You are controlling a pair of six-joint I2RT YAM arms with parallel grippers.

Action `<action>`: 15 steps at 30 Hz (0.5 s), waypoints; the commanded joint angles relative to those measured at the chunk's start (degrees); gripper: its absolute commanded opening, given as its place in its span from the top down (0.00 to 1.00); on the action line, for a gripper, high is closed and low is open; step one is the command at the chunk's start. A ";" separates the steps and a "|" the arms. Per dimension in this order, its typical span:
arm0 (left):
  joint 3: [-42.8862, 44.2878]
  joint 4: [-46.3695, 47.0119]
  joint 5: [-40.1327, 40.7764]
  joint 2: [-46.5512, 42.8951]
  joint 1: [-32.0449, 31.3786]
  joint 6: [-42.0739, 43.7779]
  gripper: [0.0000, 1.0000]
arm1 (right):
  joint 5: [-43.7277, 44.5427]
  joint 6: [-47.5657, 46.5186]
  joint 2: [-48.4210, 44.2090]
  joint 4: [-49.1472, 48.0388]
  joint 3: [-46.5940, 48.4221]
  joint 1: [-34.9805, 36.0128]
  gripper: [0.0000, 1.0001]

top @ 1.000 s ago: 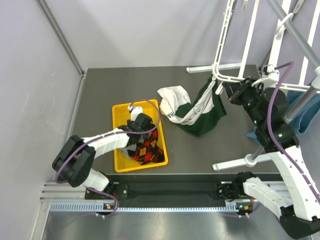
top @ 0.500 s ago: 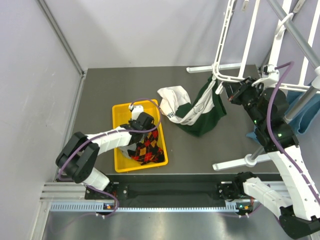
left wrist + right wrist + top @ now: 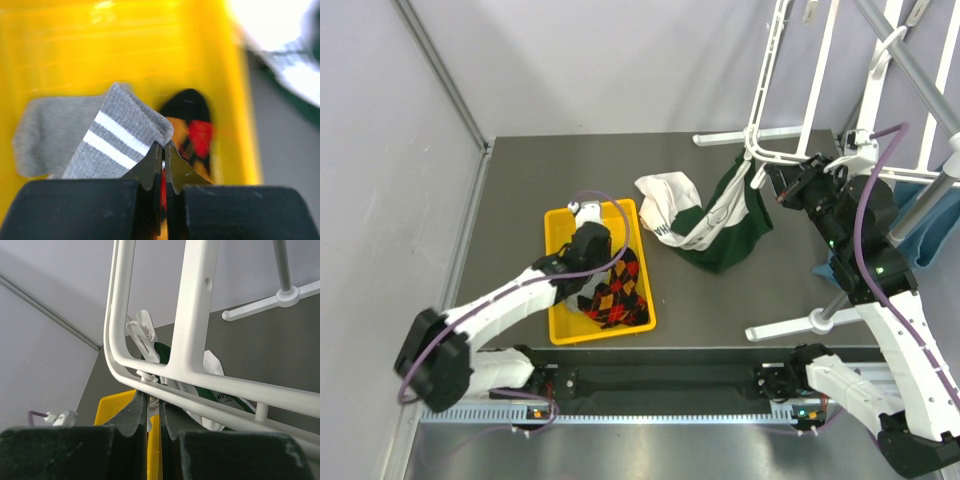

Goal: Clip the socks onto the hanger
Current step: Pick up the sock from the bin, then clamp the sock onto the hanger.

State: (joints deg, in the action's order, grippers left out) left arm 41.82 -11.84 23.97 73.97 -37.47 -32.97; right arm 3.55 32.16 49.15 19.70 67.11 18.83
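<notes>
In the left wrist view my left gripper (image 3: 163, 146) is shut on a folded edge of the light grey sock (image 3: 115, 135), which has two white stripes. It hangs over the yellow tray (image 3: 150, 50). A red, black and yellow argyle sock (image 3: 192, 125) lies just behind it. From above, the left gripper (image 3: 588, 272) is over the tray (image 3: 563, 225), with the argyle socks (image 3: 617, 290) beside it. At the white hanger (image 3: 820, 80) my right gripper (image 3: 782, 186) is shut on a small white clip (image 3: 154, 401) under the frame's lower bar (image 3: 210, 400).
A green and white cloth (image 3: 712, 225) hangs from a clip on the hanger. The stand's grey pole (image 3: 910, 70) and white feet (image 3: 790, 325) occupy the right side. A blue item (image 3: 932, 238) hangs at the far right. Grey walls close off the left.
My left gripper has shut on the grey sock in the tray, and the left arm's elbow has swung down and to the left. The right arm has not moved.
</notes>
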 commanded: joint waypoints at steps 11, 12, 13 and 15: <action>7.73 13.85 -15.09 -14.75 -17.36 6.51 1.00 | -2.32 0.88 -0.54 3.85 -0.67 -0.90 1.00; 8.88 14.47 -14.83 -12.39 -19.02 6.95 1.00 | -2.41 1.06 -0.45 3.76 -0.67 -0.90 1.00; 10.98 15.78 -14.91 -11.32 -19.56 7.30 1.00 | -2.58 0.97 -0.54 3.76 -0.67 -0.90 1.00; 12.83 17.02 -14.91 -8.08 -20.96 8.36 1.00 | -2.76 1.15 -0.45 3.68 -0.58 -0.90 1.00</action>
State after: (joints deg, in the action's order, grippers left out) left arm 50.52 -1.28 9.32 62.87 -56.95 -27.46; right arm 2.72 32.62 48.80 19.77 67.11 18.57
